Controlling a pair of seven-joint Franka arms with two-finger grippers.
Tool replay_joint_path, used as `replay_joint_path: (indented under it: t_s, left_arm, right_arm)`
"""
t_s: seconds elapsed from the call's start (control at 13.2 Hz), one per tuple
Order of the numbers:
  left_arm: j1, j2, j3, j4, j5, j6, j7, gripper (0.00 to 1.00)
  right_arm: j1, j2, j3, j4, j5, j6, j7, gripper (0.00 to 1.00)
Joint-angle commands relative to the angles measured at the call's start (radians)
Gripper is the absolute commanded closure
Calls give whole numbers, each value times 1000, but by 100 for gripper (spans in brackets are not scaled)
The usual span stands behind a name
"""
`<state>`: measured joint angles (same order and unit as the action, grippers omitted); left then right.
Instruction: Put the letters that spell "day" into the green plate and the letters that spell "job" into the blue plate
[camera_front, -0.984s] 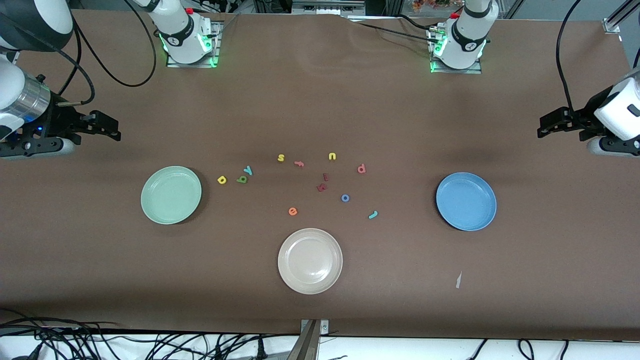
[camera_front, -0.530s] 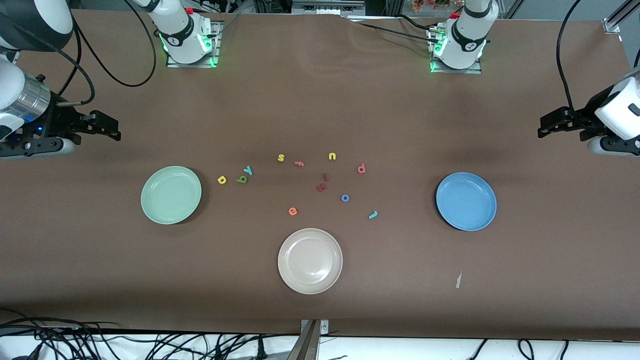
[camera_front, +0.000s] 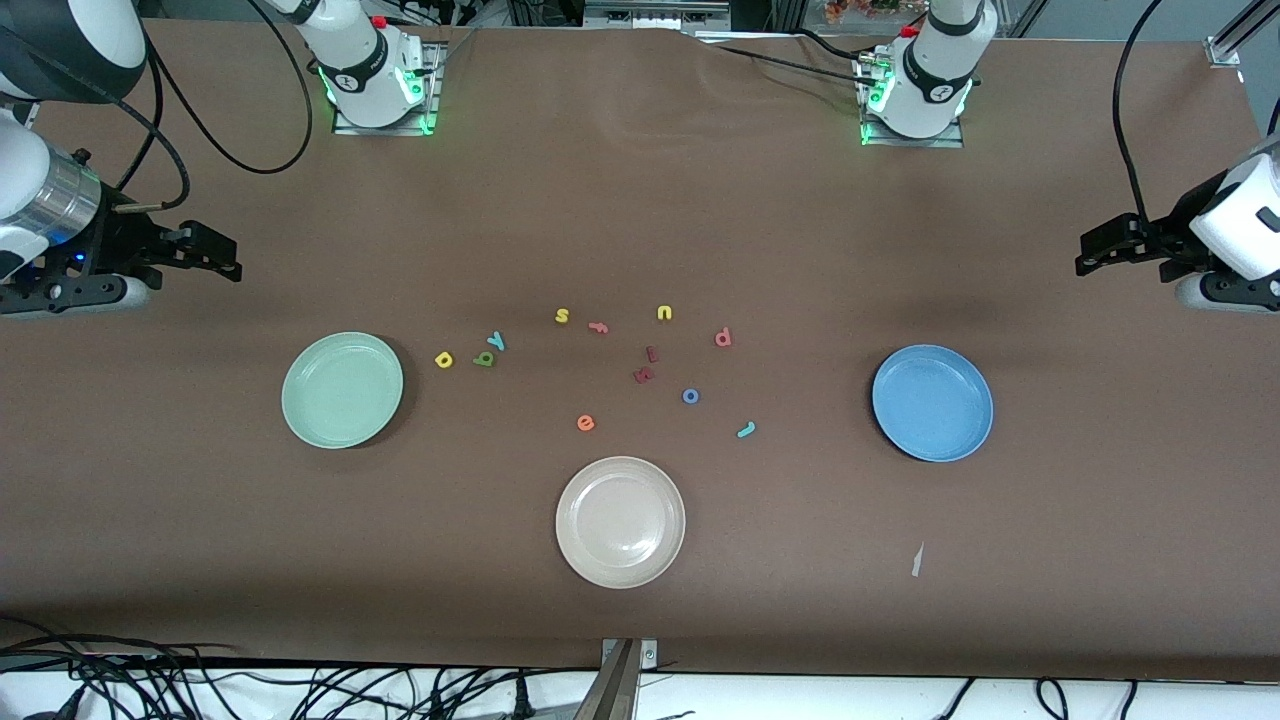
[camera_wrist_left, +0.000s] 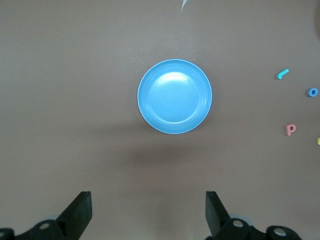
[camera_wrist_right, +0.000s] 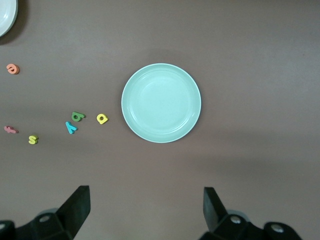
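Nothing has gone into either plate yet; both arms wait high at the two ends of the bench, so the sorting is judged to be at its very start.

At the right arm's end, the right pincer (camera_front: 215, 255) hangs over bare bench with its fingers spread wide and nothing between them. The green plate (camera_front: 300, 400) lies nearer the front camera than that pincer, empty. Just beside it toward the middle lie the letters for "day": the yellow d (camera_front: 444, 359), then the olive-green a (camera_front: 484, 358) touching or nearly touching the teal y (camera_front: 496, 342).

In the middle are letters to leave alone: a yellow s (camera_front: 562, 316), an orange f (camera_front: 598, 327), an orange e (camera_front: 586, 423), a yellow u (camera_front: 664, 313) and two dark red letters (camera_front: 645, 366). The beige plate (camera_front: 575, 550) sits nearest the front camera, also empty.

Toward the left arm's end lie the blue o (camera_front: 690, 396), the pink b (camera_front: 723, 338) and the teal j (camera_front: 746, 430), well apart from one another. The blue plate (camera_front: 900, 430) is empty, and the left pincer (camera_front: 1100, 255) hovers wide open and empty.

The likely next move is for the right arm to descend on the d, the letter closest to its plate. The a and y sit so close that a careful, narrow approach seems needed to lift one without dragging the other.
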<state>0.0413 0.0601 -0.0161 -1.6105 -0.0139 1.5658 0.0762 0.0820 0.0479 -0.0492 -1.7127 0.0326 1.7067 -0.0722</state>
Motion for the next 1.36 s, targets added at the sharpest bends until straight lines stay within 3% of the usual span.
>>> replay_joint_path:
  t_s: [0.0, 0.38, 0.83, 1.06, 1.29]
  left_arm:
    - [2, 10, -1, 27, -21, -13, 0, 0]
    - [-31, 21, -21, 38, -73, -35, 11, 0]
    - [-155, 145, -44, 86, -123, -32, 5, 0]
    - [-270, 240, -47, 84, -123, 43, -12, 0]
    - [-362, 328, -48, 84, -115, 115, -263, 0]
  right_arm:
    - [1, -8, -1, 2, -11, -13, 0, 0]
    - [1, 4, -1, 5, -11, -9, 9, 0]
    - [45, 59, 8, 16, -2, 25, 77, 0]
    - [93, 113, 8, 60, 3, 33, 188, 0]
    - [156, 183, 8, 96, 4, 42, 360, 0]
